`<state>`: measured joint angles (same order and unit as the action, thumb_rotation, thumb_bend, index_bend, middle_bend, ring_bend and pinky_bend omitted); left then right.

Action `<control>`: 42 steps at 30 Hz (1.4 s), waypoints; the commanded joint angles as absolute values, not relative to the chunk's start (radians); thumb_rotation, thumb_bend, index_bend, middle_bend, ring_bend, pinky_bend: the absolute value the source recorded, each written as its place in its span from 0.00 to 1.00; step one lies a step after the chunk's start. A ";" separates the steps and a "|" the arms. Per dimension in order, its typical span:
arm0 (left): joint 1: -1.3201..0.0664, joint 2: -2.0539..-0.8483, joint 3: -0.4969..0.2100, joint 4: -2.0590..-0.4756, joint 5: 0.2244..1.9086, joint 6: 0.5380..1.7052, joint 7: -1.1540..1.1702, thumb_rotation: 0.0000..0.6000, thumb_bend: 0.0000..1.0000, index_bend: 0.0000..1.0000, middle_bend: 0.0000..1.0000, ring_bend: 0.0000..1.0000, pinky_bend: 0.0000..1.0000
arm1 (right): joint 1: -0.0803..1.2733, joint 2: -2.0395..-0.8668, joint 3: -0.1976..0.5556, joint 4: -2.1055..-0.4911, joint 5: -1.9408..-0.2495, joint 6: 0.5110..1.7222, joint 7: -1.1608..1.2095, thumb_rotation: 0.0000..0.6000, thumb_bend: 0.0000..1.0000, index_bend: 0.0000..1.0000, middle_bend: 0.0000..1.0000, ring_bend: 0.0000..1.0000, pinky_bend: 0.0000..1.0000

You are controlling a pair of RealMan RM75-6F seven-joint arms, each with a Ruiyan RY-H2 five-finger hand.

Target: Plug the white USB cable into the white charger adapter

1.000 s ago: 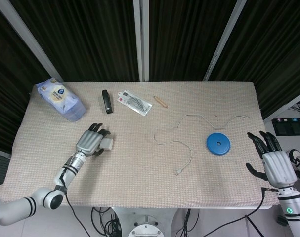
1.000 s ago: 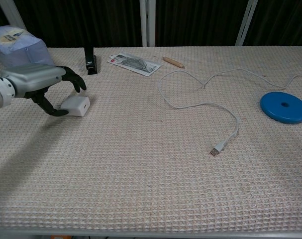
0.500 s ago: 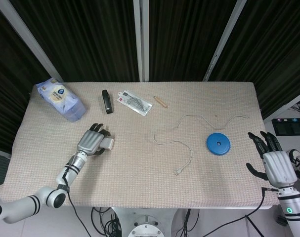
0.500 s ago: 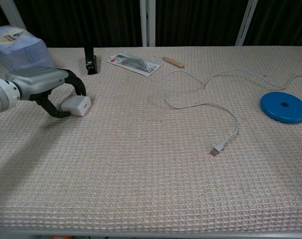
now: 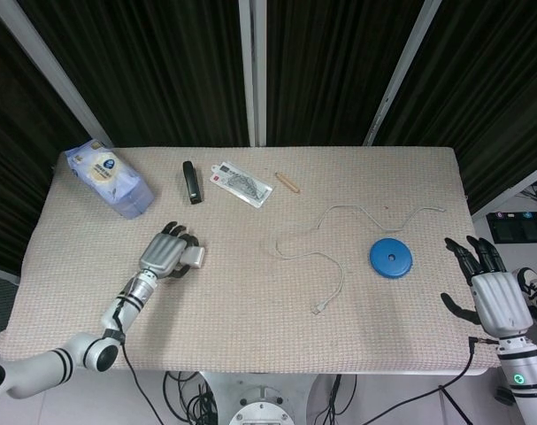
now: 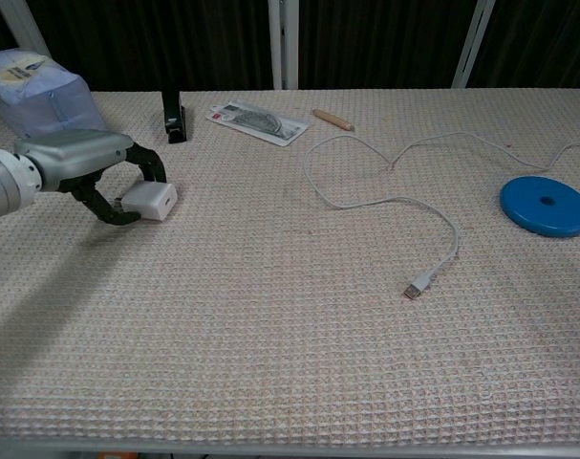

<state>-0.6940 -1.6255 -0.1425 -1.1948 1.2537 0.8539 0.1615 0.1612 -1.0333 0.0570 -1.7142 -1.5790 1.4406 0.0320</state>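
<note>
Curling around the small white cube-shaped charger adapter (image 6: pixel 148 202) at nine o'clock on the beige woven tabletop (image 6: pixel 270 335), the left hand (image 6: pixel 84 163) grips it. The thin white USB cable's (image 6: pixel 433 215) metal plug lies toward three o'clock, pointing roughly seven o'clock, nearer the open-fingered, empty right hand (image 5: pixel 496 297).

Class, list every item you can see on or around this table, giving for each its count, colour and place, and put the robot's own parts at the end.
USB cable: 1, white, lying loose right of centre, plug end nearest the front edge.
charger adapter: 1, white, on the table's left, within the left robot hand's fingers.
disc: 1, blue, far right.
tissue pack: 1, blue and white, back left corner.
stapler-like item: 1, black, back left of centre.
flat packet: 1, white and clear, back centre.
small stick: 1, tan, beside the packet.
table cover: 1, beige, woven.
left robot hand: 1, grey and black, curled around the adapter.
right robot hand: 1, grey and black, open beyond the right edge.
</note>
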 commanded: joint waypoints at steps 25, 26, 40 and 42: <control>-0.595 -1.499 -0.133 -1.435 1.242 1.038 0.194 1.00 0.40 0.43 0.41 0.19 0.14 | 0.574 -1.219 0.039 -1.677 -1.723 0.875 -0.313 1.00 0.29 0.34 0.41 0.04 0.00; -0.592 -1.498 -0.132 -1.436 1.240 1.039 0.193 1.00 0.40 0.43 0.41 0.19 0.13 | 0.579 -1.233 0.034 -1.667 -1.730 0.873 -0.339 1.00 0.30 0.35 0.41 0.04 0.00; -0.582 -1.494 -0.126 -1.434 1.238 1.040 0.176 1.00 0.40 0.43 0.40 0.19 0.14 | 0.582 -1.382 -0.004 -1.536 -1.778 0.946 -0.473 1.00 0.30 0.41 0.43 0.06 0.00; -0.581 -1.494 -0.126 -1.432 1.237 1.040 0.172 1.00 0.40 0.43 0.40 0.19 0.14 | 0.579 -1.398 -0.009 -1.519 -1.781 0.964 -0.469 1.00 0.30 0.42 0.43 0.06 0.00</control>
